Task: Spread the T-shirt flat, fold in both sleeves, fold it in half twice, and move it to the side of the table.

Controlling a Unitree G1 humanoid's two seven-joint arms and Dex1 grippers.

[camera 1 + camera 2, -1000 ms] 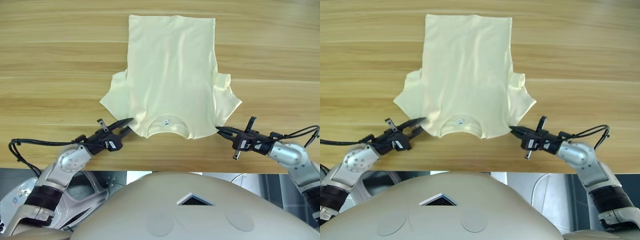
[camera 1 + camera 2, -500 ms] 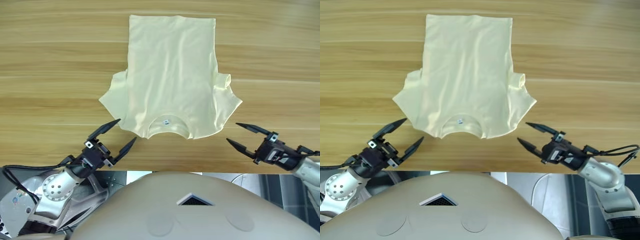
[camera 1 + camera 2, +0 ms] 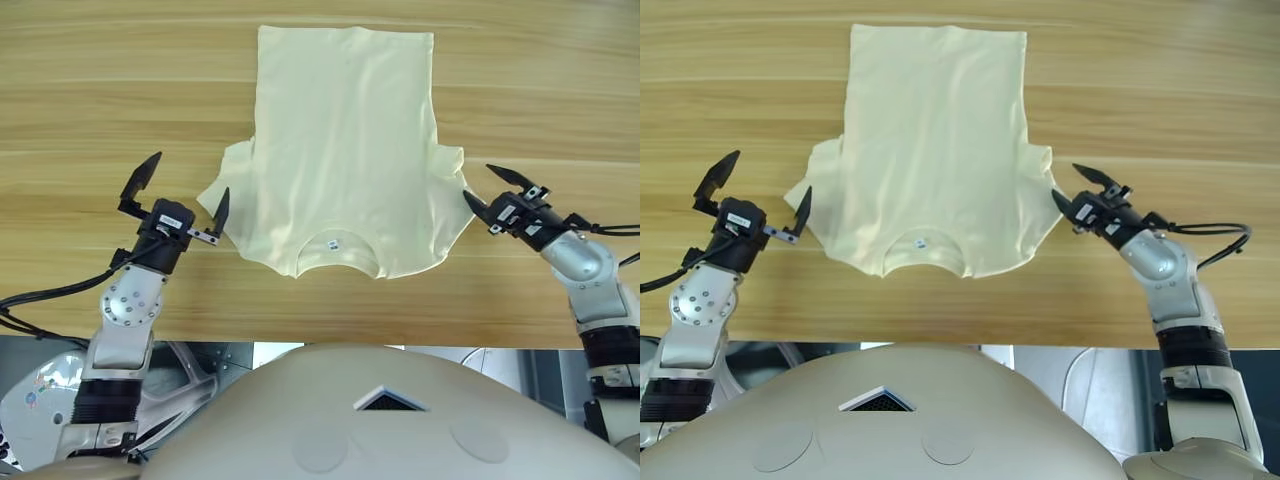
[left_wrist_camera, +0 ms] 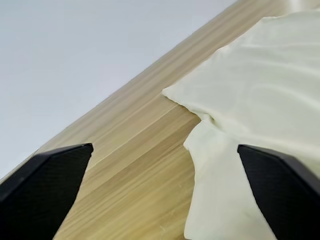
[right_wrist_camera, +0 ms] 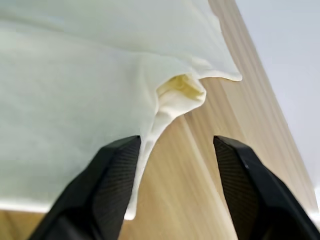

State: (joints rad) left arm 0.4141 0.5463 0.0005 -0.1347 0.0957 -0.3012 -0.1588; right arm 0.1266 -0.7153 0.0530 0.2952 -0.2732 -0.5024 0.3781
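A pale yellow T-shirt [image 3: 345, 150] lies on the wooden table [image 3: 100, 100], collar toward me and hem at the far side. Both short sleeves are partly bunched beside the body. My left gripper [image 3: 186, 184] stands open just left of the left sleeve [image 3: 228, 190], one fingertip close to the sleeve's edge. In the left wrist view the sleeve [image 4: 215, 165] lies between the spread fingers [image 4: 45, 185]. My right gripper [image 3: 482, 184] is open at the right sleeve [image 3: 450, 195]. The right wrist view has the rolled sleeve end [image 5: 180, 92] just ahead of the open fingers [image 5: 115, 180].
Bare wood stretches to both sides of the shirt and beyond its hem. The table's near edge [image 3: 300, 338] runs just below the collar. Cables trail from the left wrist over that edge.
Both grippers let go of the shirt's shoulder corners, opened, drew back toward the table edge, then moved forward and outward to the sleeves. The shirt has barely shifted.
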